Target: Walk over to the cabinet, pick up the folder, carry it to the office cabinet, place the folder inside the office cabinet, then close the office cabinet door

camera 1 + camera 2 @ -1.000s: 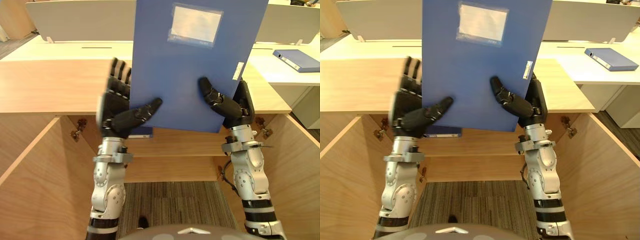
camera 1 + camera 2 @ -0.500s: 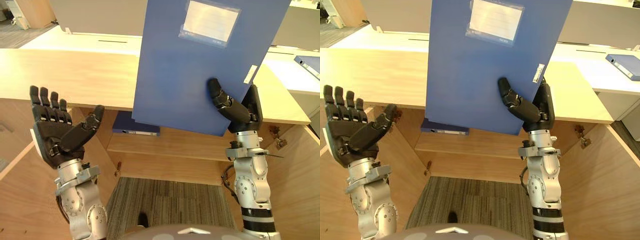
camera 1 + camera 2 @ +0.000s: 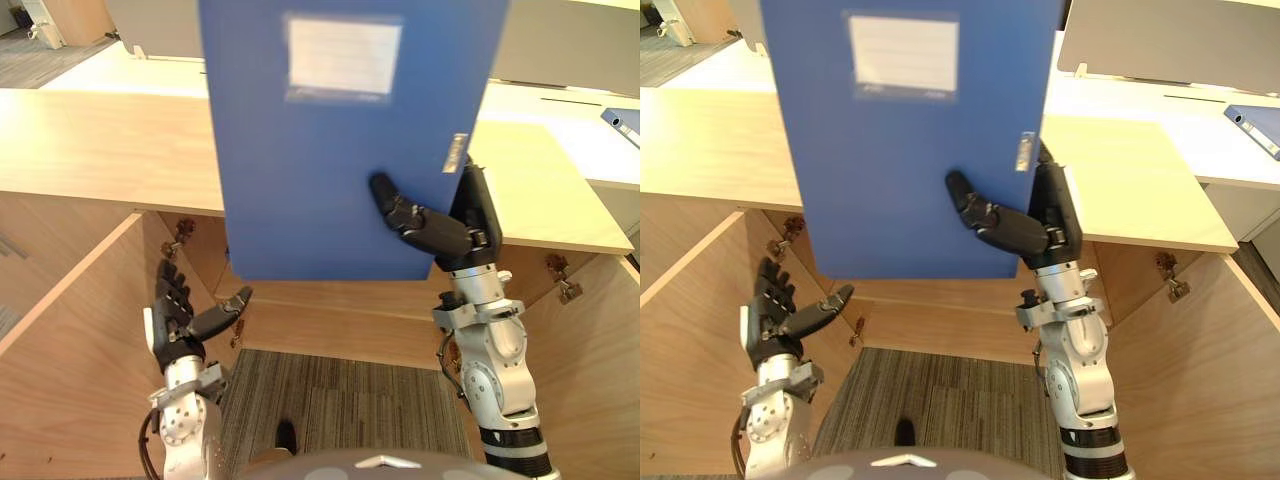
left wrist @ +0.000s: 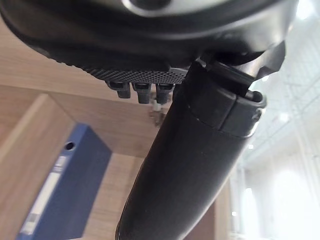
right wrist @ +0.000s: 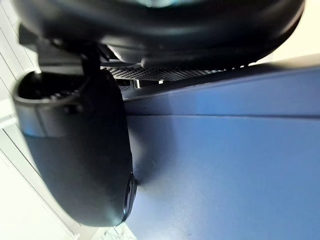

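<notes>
Low by the open door (image 3: 60, 370), my left hand (image 3: 185, 322) hung empty, fingers spread. Right hand (image 3: 450, 232) was clamped on the folder (image 3: 330, 170), upright before the office cabinet (image 3: 330, 335). Pickup, carry done; placing, door closing left, I'd say.

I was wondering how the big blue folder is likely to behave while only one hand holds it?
The blue folder looks stiff: it stands flat without sagging, though the right hand pinches it only near its lower right edge. Its smooth cover may be slippery. Held so low and off-centre, it could probably tip sideways.
</notes>
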Robot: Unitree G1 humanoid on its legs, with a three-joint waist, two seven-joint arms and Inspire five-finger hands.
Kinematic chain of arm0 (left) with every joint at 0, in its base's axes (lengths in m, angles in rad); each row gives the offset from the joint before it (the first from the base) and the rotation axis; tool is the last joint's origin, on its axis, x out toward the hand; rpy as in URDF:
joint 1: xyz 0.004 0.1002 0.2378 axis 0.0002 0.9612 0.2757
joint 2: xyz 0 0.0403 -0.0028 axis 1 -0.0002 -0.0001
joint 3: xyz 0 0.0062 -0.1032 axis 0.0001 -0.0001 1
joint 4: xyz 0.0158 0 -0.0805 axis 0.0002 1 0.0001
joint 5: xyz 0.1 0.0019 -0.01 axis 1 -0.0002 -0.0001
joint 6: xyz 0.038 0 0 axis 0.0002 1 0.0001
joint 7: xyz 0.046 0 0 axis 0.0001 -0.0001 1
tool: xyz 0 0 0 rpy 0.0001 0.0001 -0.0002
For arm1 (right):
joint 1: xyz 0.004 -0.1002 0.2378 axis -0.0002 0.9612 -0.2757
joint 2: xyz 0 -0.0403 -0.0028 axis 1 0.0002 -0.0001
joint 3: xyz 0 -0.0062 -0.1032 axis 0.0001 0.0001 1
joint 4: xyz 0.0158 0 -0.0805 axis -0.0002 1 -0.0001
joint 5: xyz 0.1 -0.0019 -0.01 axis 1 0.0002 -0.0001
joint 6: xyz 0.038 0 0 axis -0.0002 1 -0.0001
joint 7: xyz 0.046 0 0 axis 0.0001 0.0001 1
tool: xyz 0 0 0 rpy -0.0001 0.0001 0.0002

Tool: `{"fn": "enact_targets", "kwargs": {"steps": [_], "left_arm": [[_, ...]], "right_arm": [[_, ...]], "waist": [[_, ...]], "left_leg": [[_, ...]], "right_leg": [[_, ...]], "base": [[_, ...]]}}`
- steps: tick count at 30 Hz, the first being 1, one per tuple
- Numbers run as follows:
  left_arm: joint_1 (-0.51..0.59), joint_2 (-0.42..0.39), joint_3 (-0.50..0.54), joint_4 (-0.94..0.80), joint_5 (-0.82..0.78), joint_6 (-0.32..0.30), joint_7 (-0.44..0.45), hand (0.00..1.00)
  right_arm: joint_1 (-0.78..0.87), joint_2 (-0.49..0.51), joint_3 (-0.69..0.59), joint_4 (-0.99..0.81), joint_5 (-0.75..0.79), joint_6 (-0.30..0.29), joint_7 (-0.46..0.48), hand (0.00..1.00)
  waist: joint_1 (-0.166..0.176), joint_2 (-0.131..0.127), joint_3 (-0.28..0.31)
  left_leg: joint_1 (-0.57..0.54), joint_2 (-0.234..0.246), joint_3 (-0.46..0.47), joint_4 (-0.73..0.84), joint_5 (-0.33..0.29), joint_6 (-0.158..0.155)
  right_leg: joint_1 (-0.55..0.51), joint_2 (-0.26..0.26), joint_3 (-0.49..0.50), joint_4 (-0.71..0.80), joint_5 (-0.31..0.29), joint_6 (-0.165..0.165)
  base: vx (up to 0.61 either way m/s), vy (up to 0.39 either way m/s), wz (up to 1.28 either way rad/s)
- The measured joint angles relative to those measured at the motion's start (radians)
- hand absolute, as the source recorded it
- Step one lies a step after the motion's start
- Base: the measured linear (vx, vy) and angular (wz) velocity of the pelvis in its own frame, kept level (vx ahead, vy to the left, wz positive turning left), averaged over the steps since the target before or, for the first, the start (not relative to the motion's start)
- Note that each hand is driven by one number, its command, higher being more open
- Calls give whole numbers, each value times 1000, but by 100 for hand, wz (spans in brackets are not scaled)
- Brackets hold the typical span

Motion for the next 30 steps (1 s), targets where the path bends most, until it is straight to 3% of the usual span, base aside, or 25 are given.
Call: {"fn": "enact_targets", "kwargs": {"steps": [10,15,19,23,26,28,30], "left_arm": [[-13,63,-64,431,243,63,-25,100],[-36,130,-89,614,291,83,-22,100],[-83,173,-90,701,310,87,0,100],[-141,193,-118,749,331,87,11,100],[-218,200,-128,776,331,87,20,100],[-290,216,-147,778,331,86,29,100],[-340,223,-148,766,330,81,37,100]], "right_arm": [[61,-72,151,25,-106,0,-23,0],[73,-137,242,116,-191,0,-38,0],[67,-174,304,176,-230,4,-48,0],[11,-217,340,191,-299,6,-75,0],[-86,-233,348,249,-355,6,-94,0],[-147,-256,346,268,-384,6,-125,0],[-183,-276,347,270,-412,6,-144,0]], "waist": [[0,4,11],[5,2,15],[8,3,52],[6,28,117],[7,42,199],[8,48,283],[8,58,331]], "left_leg": [[-2,12,14,0,-7,-10],[-15,26,27,0,-6,-14],[-47,40,37,1,7,-19],[-109,59,55,6,25,-20],[-164,73,69,8,39,-25],[-241,80,68,80,30,-24],[-317,85,66,152,13,-16]], "right_leg": [[-17,5,14,12,-7,-4],[-39,12,33,13,-4,-9],[-78,28,46,17,8,-20],[-170,45,67,59,13,-26],[-256,59,85,115,14,-30],[-336,59,89,189,-1,-32],[-409,57,92,258,-19,-32]], "base": [[-18,1,-4],[-22,-8,-8],[-30,-17,-12],[-68,-12,-17],[-122,-14,-17],[-160,-21,-6],[-123,-17,-3]]}}
